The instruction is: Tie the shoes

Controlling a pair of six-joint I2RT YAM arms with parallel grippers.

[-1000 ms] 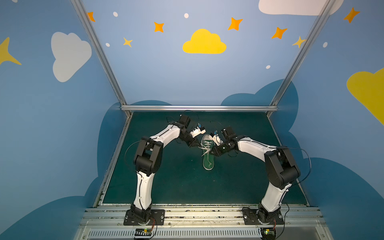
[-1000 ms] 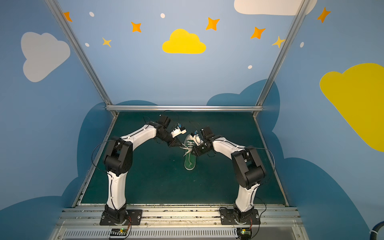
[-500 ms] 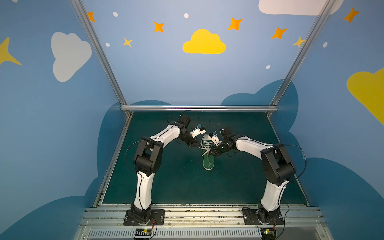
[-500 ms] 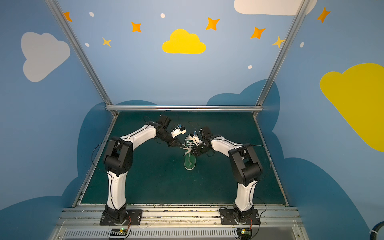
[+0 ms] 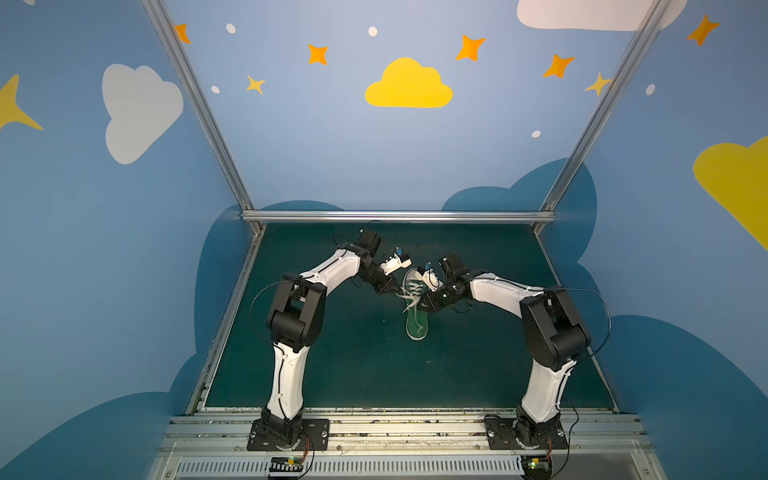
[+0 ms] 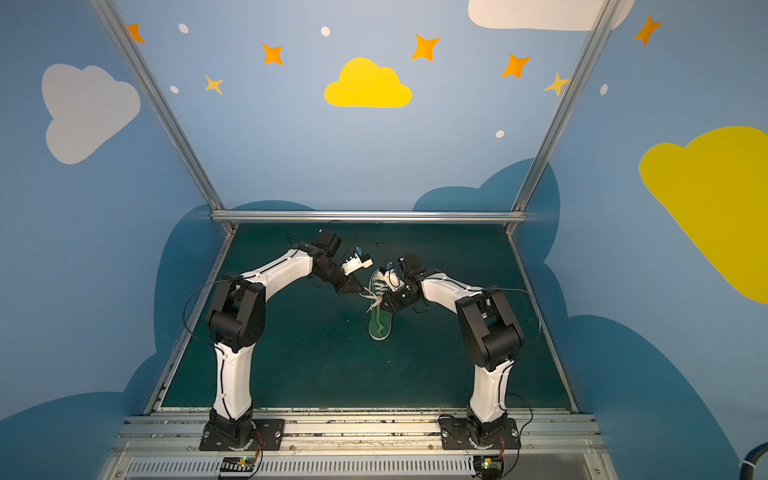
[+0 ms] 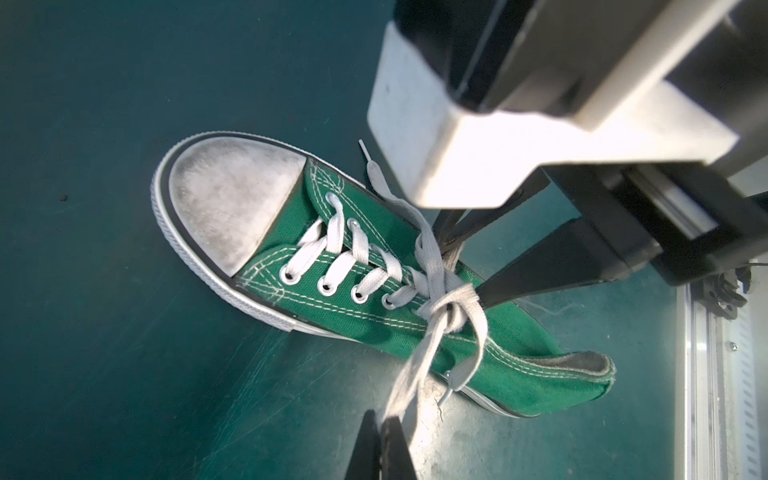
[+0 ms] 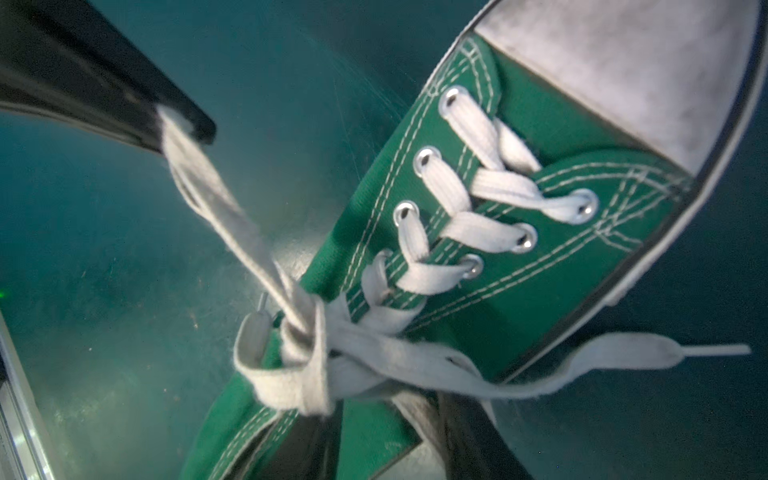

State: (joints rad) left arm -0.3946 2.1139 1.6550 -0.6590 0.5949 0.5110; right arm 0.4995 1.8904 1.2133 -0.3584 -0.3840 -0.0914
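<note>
In both top views your shoe (image 5: 417, 324) lies flat on the mat (image 5: 332, 365); left wrist view: left gripper (image 7: 382, 415) pinches a lace loop (image 7: 419, 357) beside the shoe, knot (image 7: 449, 307) formed; right wrist view: right gripper (image 8: 386, 428) parted above the shoe; likely only tightening remains.

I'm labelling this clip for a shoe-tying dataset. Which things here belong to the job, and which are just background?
Job:
green sneaker
white laces
left gripper, shut on the laces
right gripper, jaws apart beside the knot

Not the job:
green mat
aluminium frame
yellow cloud on the wall
</note>
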